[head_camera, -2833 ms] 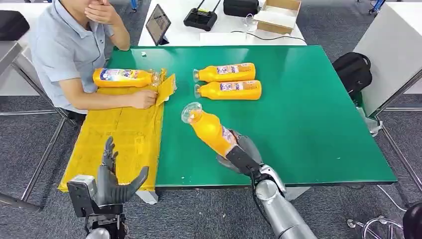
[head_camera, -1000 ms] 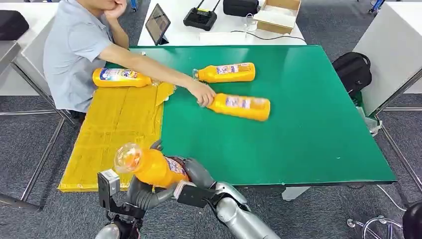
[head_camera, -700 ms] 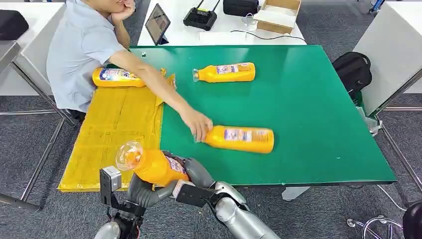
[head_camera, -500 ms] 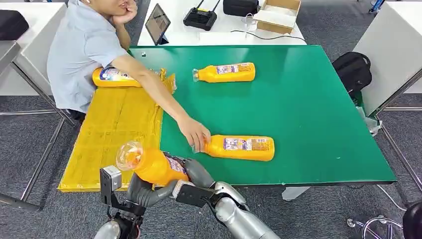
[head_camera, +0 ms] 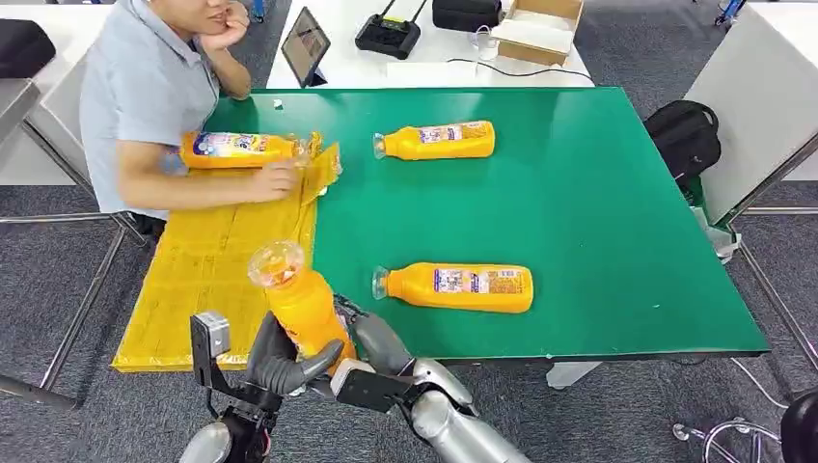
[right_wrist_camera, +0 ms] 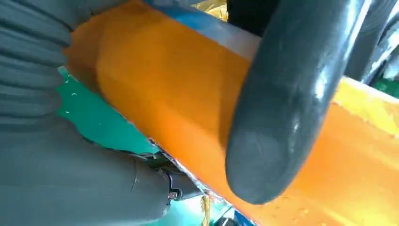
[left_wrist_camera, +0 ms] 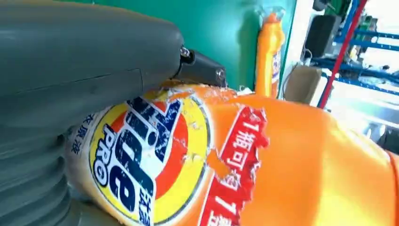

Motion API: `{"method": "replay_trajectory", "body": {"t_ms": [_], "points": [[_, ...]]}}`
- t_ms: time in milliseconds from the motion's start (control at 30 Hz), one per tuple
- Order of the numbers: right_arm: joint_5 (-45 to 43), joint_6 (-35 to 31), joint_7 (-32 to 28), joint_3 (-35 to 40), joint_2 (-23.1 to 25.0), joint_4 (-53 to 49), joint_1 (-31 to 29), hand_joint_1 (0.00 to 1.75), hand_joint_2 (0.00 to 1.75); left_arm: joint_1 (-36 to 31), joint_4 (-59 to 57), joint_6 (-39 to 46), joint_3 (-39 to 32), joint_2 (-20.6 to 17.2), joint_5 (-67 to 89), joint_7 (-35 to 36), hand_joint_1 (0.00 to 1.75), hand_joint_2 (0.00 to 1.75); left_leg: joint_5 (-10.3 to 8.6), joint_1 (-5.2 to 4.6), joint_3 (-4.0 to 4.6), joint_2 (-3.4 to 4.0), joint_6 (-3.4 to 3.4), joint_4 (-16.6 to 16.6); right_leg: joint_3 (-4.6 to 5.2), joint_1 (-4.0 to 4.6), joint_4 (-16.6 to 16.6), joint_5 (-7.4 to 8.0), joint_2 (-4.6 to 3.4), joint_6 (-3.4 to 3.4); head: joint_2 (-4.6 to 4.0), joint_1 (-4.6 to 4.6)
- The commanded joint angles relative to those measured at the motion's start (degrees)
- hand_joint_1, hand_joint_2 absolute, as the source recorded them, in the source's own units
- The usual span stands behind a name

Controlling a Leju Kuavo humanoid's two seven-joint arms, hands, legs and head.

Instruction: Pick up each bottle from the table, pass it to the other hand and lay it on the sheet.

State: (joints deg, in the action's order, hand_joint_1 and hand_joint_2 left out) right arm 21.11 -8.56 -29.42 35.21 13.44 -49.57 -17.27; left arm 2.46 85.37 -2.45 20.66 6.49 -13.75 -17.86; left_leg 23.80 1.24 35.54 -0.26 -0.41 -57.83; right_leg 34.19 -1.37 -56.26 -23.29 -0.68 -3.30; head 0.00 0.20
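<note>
An orange bottle [head_camera: 301, 309] with a clear cap stands nearly upright over the table's front left corner, between both hands. My left hand [head_camera: 282, 362] wraps its lower part from the sheet side. My right hand [head_camera: 374, 342] holds it from the table side. Up close, the left wrist view shows its label [left_wrist_camera: 150, 160] against my thumb [left_wrist_camera: 84, 61], and the right wrist view shows a dark finger [right_wrist_camera: 287, 103] curled over the orange body [right_wrist_camera: 160, 89]. Two more bottles [head_camera: 453, 286] [head_camera: 436, 141] lie on the green table [head_camera: 598, 212]. One bottle [head_camera: 236, 148] lies on the yellow sheet [head_camera: 207, 270].
A person sits at the far left with a forearm and hand [head_camera: 278, 179] resting on the sheet's far end beside the bottle there. Behind the green table, a white table carries a tablet [head_camera: 307, 45], a controller [head_camera: 389, 37] and a cardboard box [head_camera: 540, 27].
The held bottle has tipped more upright and moved left. The person slid a bottle toward the front of the table, let go of it and drew the arm back to the sheet.
</note>
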Motion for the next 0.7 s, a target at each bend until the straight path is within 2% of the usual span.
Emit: {"method": "replay_trajectory", "body": {"t_ms": [33,100,200,267,367,467,600,700], "points": [[3.6,-7.3,-3.2,5.6,-1.6,-5.0,2.1,0.00,0.00,-6.8,-9.1,13.5,-13.2,-0.9,2.2,-1.1,1.75,1.75,0.03,0.01,-0.19,-0.01,0.04,0.1,-0.19,0.04,0.1,-0.04,0.06,0.13,0.00,0.00],[5.2,-9.1,-3.8,6.7,-1.9,-6.0,2.3,0.00,0.00,-7.1,-7.9,19.4,-14.3,-1.5,9.7,-3.3,1.75,1.75,0.06,0.03,-0.31,0.06,0.07,0.1,-0.30,0.09,0.1,-0.05,0.03,0.24,0.00,-0.07],[5.3,-9.1,-4.0,7.3,-2.4,-8.3,2.9,0.00,0.00,-6.9,-5.2,19.1,-15.2,-2.4,11.8,-3.2,1.75,1.75,0.06,0.09,-0.19,0.22,0.03,0.0,-0.07,0.12,0.0,0.03,-0.07,0.23,0.00,0.02],[3.7,-7.6,-4.5,7.0,-2.5,-9.5,3.1,0.00,0.00,-8.0,-3.6,18.1,-15.5,-3.9,14.2,-3.1,1.75,1.75,0.05,0.09,-0.16,-0.08,0.04,0.0,-0.12,0.13,0.0,-0.01,0.23,0.35,0.00,0.04],[2.2,-7.9,-6.1,6.2,-1.7,-7.8,2.4,0.00,0.00,-10.8,-3.4,16.4,-15.5,-4.8,17.3,-2.5,1.75,1.75,-0.04,0.12,-0.02,0.01,0.01,0.0,-0.01,0.14,0.0,0.05,0.10,0.30,0.00,0.02],[2.1,-7.4,-7.3,6.7,-1.6,-6.4,2.1,0.00,0.00,-13.3,-3.9,18.5,-14.6,-6.4,24.6,-1.7,1.75,1.75,-0.09,0.09,0.00,-0.09,-0.01,0.0,0.01,0.11,0.0,0.06,0.22,0.31,0.00,0.04],[1.5,-7.0,-7.9,5.6,-1.6,-7.2,2.5,0.00,0.00,-19.6,-11.8,25.3,-11.8,-10.5,49.9,5.4,1.75,1.75,-0.12,0.09,-0.05,-0.14,0.01,0.0,-0.09,0.12,0.0,0.05,0.27,0.35,0.00,0.04],[1.5,-5.8,-7.7,5.3,-1.4,-7.7,2.2,0.00,0.00,-26.1,-24.2,22.6,-8.7,-11.8,64.2,11.7,1.75,1.75,-0.19,0.06,-0.06,-0.21,-0.02,0.1,-0.07,0.08,0.0,0.08,0.33,0.31,0.00,0.04]]}}
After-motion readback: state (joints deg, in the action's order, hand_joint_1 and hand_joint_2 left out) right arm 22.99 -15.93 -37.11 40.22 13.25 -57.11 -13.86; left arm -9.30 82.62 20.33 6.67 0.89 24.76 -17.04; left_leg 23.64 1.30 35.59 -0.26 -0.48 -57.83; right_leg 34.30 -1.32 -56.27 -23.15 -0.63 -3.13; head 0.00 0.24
